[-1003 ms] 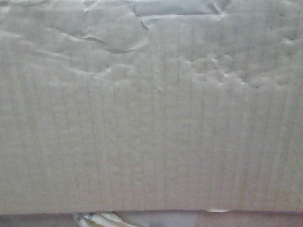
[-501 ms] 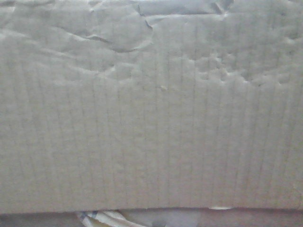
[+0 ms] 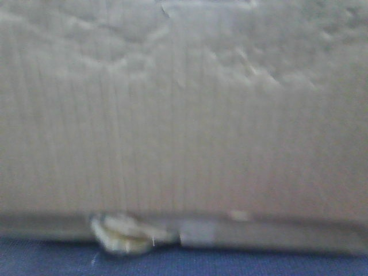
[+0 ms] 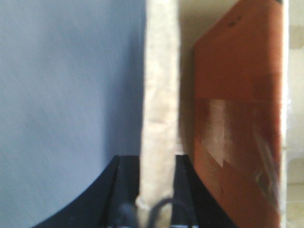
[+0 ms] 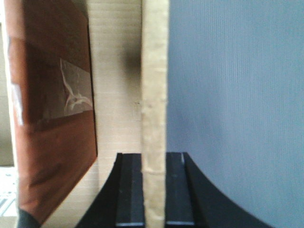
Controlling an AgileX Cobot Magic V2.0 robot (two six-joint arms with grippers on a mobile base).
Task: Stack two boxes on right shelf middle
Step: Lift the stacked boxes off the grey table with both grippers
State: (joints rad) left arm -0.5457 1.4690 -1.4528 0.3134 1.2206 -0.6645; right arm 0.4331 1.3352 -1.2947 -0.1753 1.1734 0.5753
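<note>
While the left gripper point(image 4: 156, 164) pinches one box wall point(image 4: 159, 95), the right gripper point(image 5: 154, 159) (likewise) pinches another.

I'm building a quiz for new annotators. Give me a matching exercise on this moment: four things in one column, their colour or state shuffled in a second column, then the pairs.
Things
1. box
2. left gripper
3. taped panel
4. strip under the box

Colour or state
A. blue
B. reddish brown
C. pale, creased, fills the front view
D. shut on a cardboard edge

Pairs: 1-C, 2-D, 3-B, 4-A
</note>
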